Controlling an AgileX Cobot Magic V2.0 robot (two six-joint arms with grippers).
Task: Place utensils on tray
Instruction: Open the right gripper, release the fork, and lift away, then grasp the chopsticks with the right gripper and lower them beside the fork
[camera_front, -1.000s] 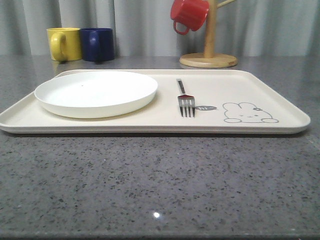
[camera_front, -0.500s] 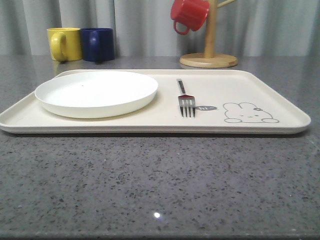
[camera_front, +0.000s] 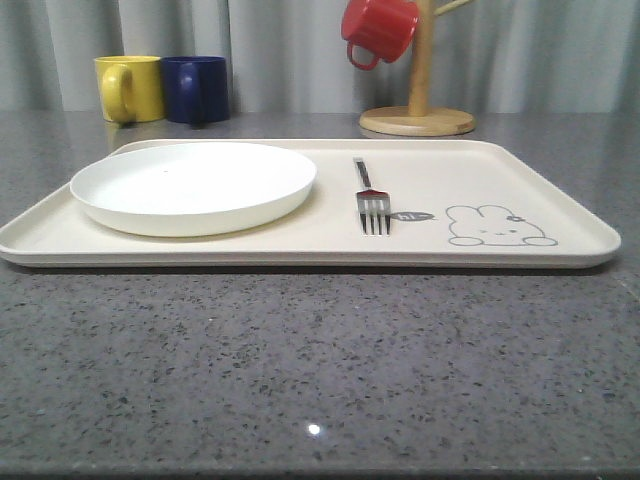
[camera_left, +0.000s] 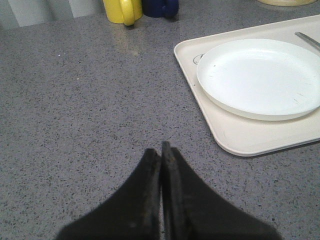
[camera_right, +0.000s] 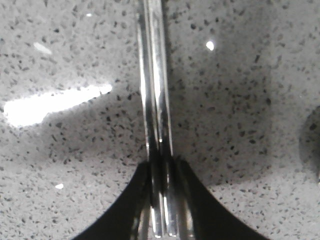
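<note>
On the grey speckled surface (camera_front: 320, 370) lies the cream tray (camera_front: 560, 200). The fork (camera_front: 370, 198) rests flat on it, just at 3 o'clock of the white plate (camera_front: 193, 186), tines toward the camera. The left tool (camera_left: 161, 150) hovers over bare surface, fingers pressed together on nothing. The right tool (camera_right: 162, 162) pinches the chopsticks (camera_right: 155, 75), probably both of the pair, close above the surface.

Looks like a home kitchen or dining corner: speckled grey stone counter (camera_front: 320, 370), yellow mug (camera_front: 128, 88) and blue mug (camera_front: 196, 88), red mug (camera_front: 378, 28) hung on wooden mug tree (camera_front: 418, 100), pale curtains (camera_front: 290, 50) behind.
</note>
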